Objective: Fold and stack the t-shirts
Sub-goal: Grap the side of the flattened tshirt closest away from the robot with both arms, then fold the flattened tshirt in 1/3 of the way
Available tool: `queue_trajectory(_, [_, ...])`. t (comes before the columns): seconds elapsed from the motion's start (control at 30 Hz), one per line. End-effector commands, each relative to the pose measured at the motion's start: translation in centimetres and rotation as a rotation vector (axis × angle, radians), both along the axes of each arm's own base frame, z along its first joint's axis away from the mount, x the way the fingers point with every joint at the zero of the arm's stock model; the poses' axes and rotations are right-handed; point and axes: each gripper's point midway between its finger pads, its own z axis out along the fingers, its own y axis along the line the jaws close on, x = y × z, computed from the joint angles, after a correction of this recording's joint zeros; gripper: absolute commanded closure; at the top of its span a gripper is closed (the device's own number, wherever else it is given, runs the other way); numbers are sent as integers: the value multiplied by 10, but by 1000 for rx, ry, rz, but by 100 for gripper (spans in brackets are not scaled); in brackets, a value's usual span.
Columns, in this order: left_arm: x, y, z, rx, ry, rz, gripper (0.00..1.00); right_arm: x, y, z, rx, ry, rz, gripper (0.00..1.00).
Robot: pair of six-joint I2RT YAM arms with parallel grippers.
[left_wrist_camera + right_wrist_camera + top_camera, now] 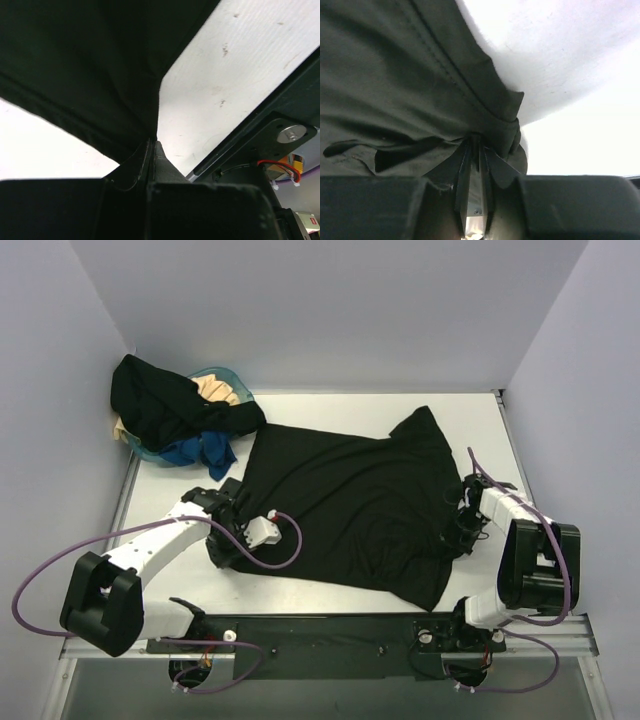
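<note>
Across the middle of the white table (320, 410): one large black t-shirt (350, 505) of soft plain cloth, spread mostly flat, its far right part rumpled into a peak and its near right corner lying close to the table's front edge. Left gripper (152, 145): two black fingers pressed together on a thin pinch of the shirt's left edge. Right gripper (475, 142): likewise clamped, on a bunched fold of the right edge. At the far left corner sits a teal plastic basket (232, 375) with a crumpled black t-shirt (160, 405), a cream t-shirt (215, 390) and a blue t-shirt (205, 452) heaped in it and spilling over the rim — all unfolded, nothing stacked. Hazards, as judged: the left hold looks shallow, so a quick lift or an uneven pull between the arms could slip the hem free. The right hold gathers several layers, so a fold made from it may come out skewed or creased. A purple cable (290, 540) loops over the cloth beside the left wrist and could drag or snag it. The near right corner could slide off the front edge if the shirt is drawn toward the bases. Writing: none visible on the spread shirt. A small red sticker (312, 220) shows at the lower right of the left wrist view — too small to read. No brand can be made out.
</note>
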Motion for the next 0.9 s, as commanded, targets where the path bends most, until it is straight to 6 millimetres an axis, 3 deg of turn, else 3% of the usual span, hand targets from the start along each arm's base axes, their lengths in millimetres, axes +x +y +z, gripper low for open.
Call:
queue_trajectory(0.0, [-24,-10,3,-70,80,-37,100,-16,1,-8,28,65,-33,100])
queue_trajectory(0.07, [-33,-13,4,-85,101,-53,100,-10,-10,-3,34,30,-90,100])
queue_trajectory(0.17, [-46,-30,13,-145,131,-114,100,6,-38,21,1,-80,-162,100])
queue_trajectory(0.33, [-31,-40,28,-160,73,-85,100,41,-55,84,-25,-250,-109,100])
queue_trajectory(0.47, [-25,-35,35,-131,47,-70,100,39,-58,121,-45,-330,-131,100])
queue_trajectory(0.73, [-32,-40,34,-146,76,-78,100,9,-37,123,15,-305,-155,100])
queue_trajectory(0.8, [-25,-40,42,-138,52,-87,100,13,-35,137,6,-363,-117,100])
queue_trajectory(0.87, [-5,-39,47,-115,-31,-94,100,20,-35,149,-20,-415,-45,100])
